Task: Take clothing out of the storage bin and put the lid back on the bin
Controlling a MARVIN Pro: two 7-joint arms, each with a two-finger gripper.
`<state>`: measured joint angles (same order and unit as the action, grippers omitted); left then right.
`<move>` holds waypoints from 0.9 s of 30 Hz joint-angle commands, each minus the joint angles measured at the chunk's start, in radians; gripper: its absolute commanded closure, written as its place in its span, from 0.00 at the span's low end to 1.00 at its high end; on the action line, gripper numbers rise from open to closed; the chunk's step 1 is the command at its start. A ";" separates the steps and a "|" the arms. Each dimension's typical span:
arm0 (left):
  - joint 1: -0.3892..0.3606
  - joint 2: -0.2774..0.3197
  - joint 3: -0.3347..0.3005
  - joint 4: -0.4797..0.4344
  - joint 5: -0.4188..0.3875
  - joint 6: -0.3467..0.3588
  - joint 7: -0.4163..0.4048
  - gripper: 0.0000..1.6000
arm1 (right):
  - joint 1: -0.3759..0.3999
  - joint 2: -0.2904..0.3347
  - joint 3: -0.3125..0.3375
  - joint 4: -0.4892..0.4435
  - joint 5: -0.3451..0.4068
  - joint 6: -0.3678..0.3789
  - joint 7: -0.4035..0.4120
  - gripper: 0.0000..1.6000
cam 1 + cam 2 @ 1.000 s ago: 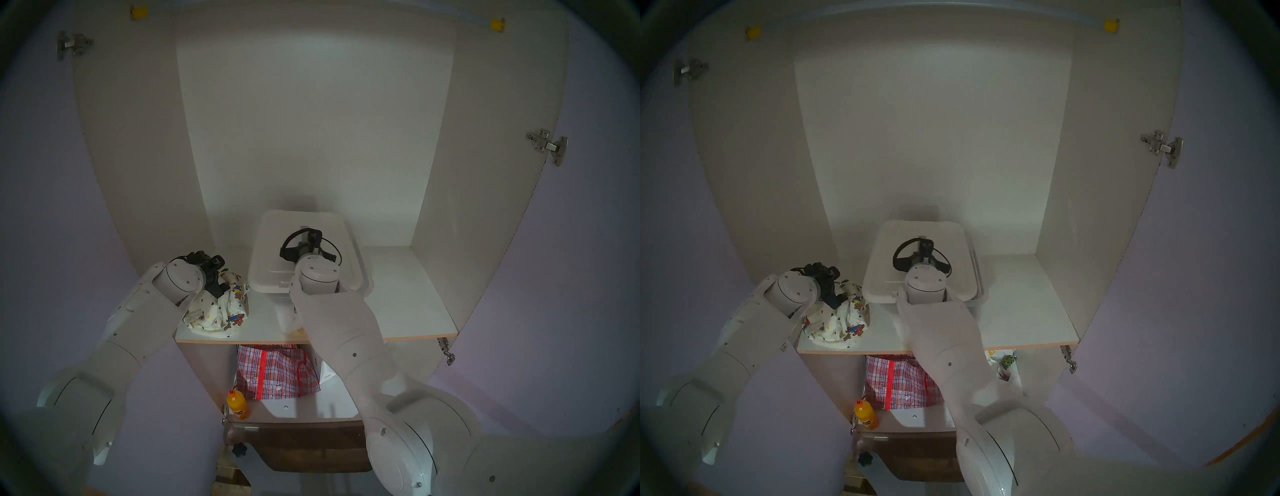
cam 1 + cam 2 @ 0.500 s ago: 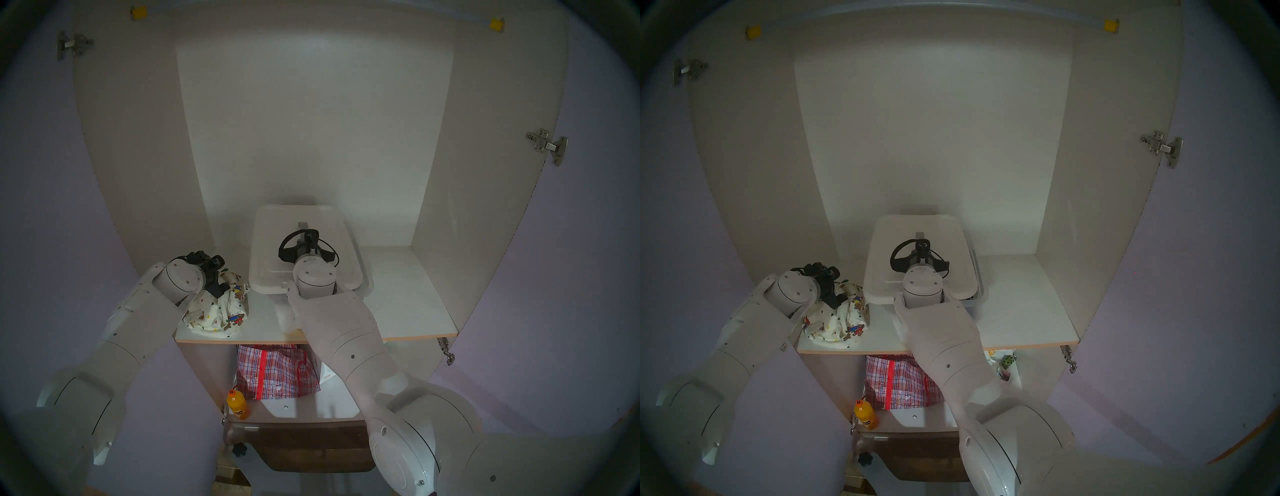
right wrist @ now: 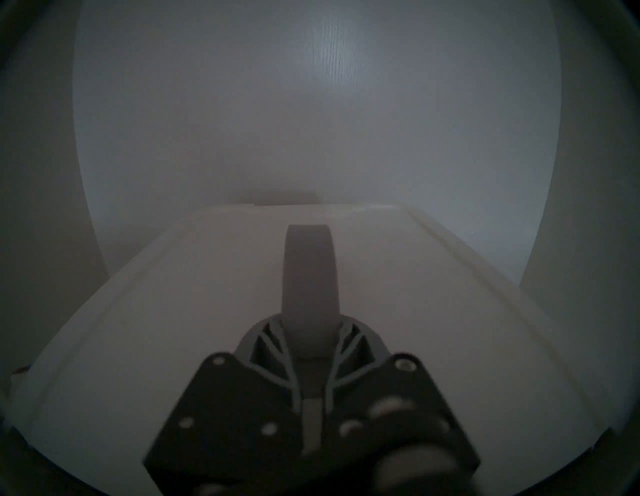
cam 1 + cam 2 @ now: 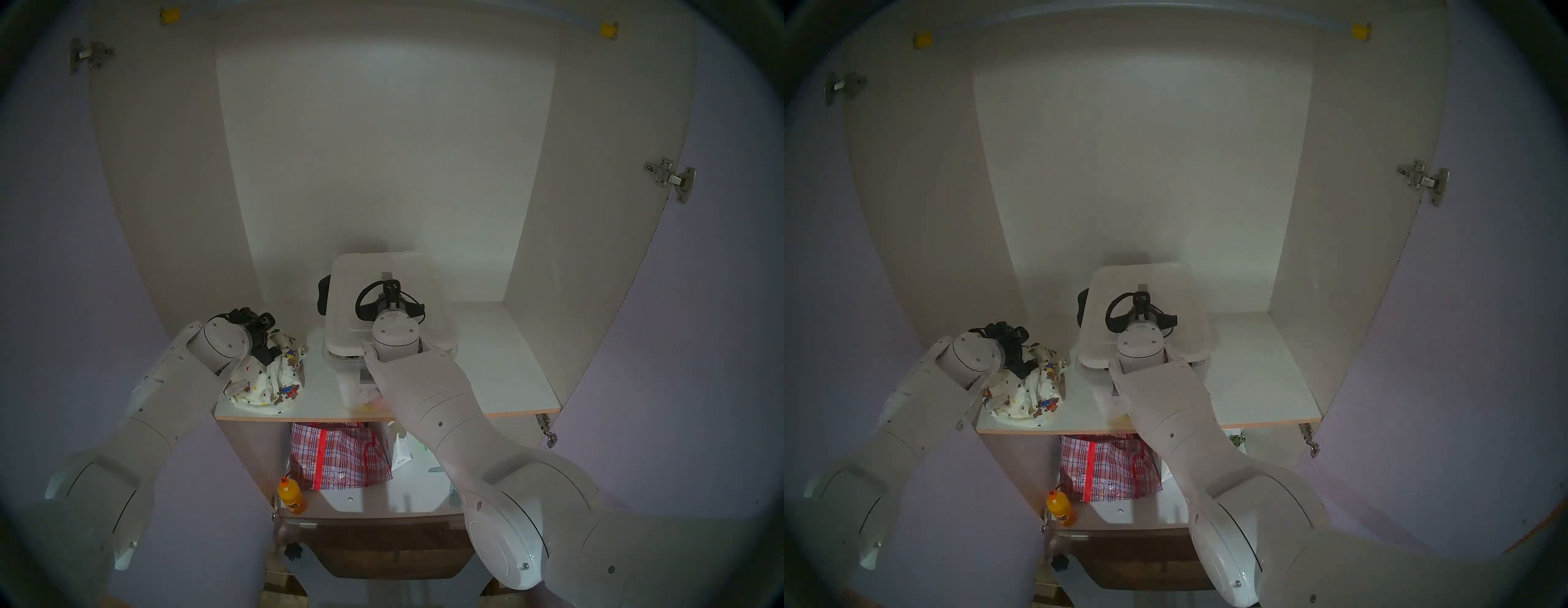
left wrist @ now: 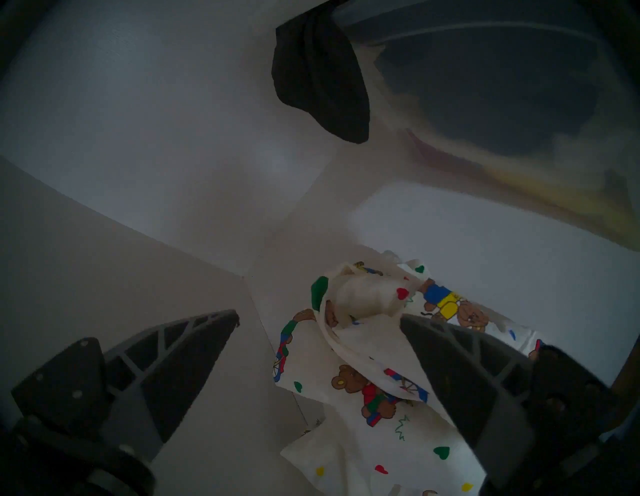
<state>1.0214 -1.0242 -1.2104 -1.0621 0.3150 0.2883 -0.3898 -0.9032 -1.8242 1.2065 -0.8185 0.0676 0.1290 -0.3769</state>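
Note:
The white lid [image 4: 360,280] is over the clear storage bin [image 4: 350,384] at the shelf's middle. My right gripper [image 4: 392,294] is shut on the lid's grey handle [image 3: 309,263]. Whether the lid rests on the bin's rim I cannot tell. A plain black garment [image 4: 323,295] hangs over the bin's left edge. The teddy-bear clothing [image 4: 271,382] lies bunched on the shelf left of the bin. My left gripper [image 5: 320,316] is open just above it, one finger [image 5: 450,363] over the cloth.
The shelf [image 4: 488,361] lies between cabinet side walls, with bare board right of the bin. Below are a red checked bag [image 4: 339,454], an orange bottle [image 4: 292,494] and a white carton [image 4: 401,452].
My right gripper has carried the lid to the right, uncovering the black garment at the bin's left edge. The left arm and the clothing have not moved.

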 commanded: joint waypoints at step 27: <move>-0.028 0.001 -0.008 -0.024 -0.002 -0.006 0.002 0.00 | -0.103 0.039 -0.046 -0.168 -0.032 0.033 0.006 1.00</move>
<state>1.0214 -1.0238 -1.2102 -1.0624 0.3145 0.2883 -0.3898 -1.0315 -1.7507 1.1571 -0.9975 0.0291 0.2016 -0.3562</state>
